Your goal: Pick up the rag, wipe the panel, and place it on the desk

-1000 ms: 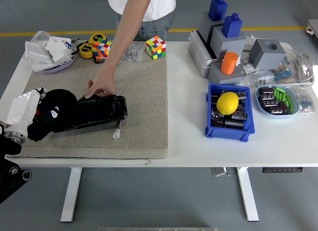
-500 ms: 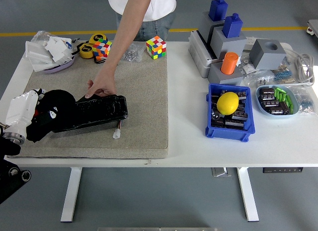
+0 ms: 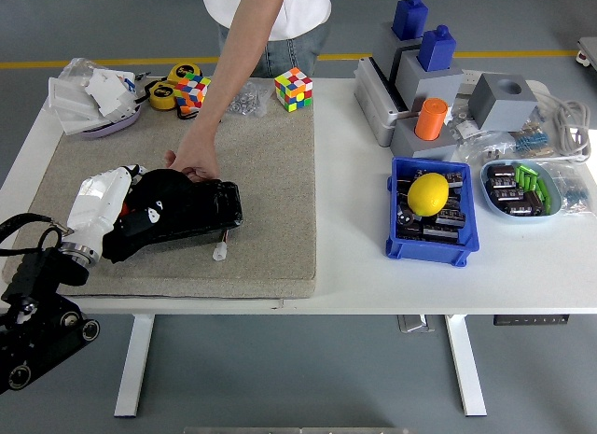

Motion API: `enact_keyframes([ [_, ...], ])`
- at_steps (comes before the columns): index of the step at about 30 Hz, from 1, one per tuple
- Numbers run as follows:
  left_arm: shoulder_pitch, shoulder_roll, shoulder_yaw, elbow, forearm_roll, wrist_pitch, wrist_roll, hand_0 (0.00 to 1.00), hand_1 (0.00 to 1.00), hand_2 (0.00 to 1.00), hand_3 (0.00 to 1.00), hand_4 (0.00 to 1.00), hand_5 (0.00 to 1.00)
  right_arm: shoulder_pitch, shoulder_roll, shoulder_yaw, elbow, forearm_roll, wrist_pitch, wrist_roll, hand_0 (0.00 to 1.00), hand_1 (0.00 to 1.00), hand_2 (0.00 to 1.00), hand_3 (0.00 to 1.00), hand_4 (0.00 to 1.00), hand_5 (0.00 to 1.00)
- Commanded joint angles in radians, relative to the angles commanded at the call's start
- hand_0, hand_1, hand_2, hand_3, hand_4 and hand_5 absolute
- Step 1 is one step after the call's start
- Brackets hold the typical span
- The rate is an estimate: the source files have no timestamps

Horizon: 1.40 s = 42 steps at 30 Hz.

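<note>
White table [image 3: 354, 285] on a grey floor, with a beige felt mat [image 3: 266, 187] covering its left half. At far left we note a lilac bowl [image 3: 98, 124] of white packets, then a yellow tape measure [image 3: 163, 95] and a scrambled cube [image 3: 191, 91] along the far edge. Our left hand [image 3: 107, 205], white-shelled, comes in low from the left and presses the black rag [image 3: 149, 210] onto the left end of the black panel [image 3: 201, 205]; its fingers are wrapped in the cloth, gripping it. Rag and panel lie on the mat near its front edge. A person's hand [image 3: 193, 161] rests on the panel's far edge, steadying it. A second cube [image 3: 292, 88] sits at the mat's far right corner. Further right: grey fixture with orange cylinder [image 3: 430, 118], blue bin [image 3: 429, 215] holding a lemon [image 3: 428, 193], and a pale blue tray [image 3: 522, 189] of small parts. Our right hand is out of sight.
</note>
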State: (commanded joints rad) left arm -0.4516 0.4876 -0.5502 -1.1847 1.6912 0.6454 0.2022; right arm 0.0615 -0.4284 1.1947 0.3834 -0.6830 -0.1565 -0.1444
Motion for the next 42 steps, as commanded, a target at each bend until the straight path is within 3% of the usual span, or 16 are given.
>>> enact_keyframes([
  [17,-0.077,-0.034,0.099,-0.02,0.0,0.0,0.022,0.188,0.063,0.259,0.572,0.502,0.095,0.003,-0.006,-0.009,-0.001,0.002,0.004,-0.002,0.749,0.633,0.689,0.589,0.954,0.571],
  [32,-0.098,-0.065,0.11,-0.038,0.005,0.0,0.037,0.188,0.063,0.26,0.575,0.504,0.091,0.003,-0.006,-0.017,-0.002,0.001,0.004,-0.003,0.749,0.636,0.69,0.588,0.954,0.572],
  [38,-0.088,-0.053,0.096,-0.039,0.009,0.0,0.04,0.188,0.064,0.261,0.576,0.504,0.088,0.001,-0.006,-0.012,-0.001,0.0,0.003,-0.002,0.748,0.635,0.69,0.589,0.954,0.572],
  [42,-0.078,-0.026,0.097,-0.048,0.01,0.0,0.039,0.188,0.064,0.261,0.576,0.504,0.089,-0.001,-0.004,-0.006,-0.001,-0.002,0.001,-0.001,0.748,0.635,0.69,0.588,0.954,0.571],
])
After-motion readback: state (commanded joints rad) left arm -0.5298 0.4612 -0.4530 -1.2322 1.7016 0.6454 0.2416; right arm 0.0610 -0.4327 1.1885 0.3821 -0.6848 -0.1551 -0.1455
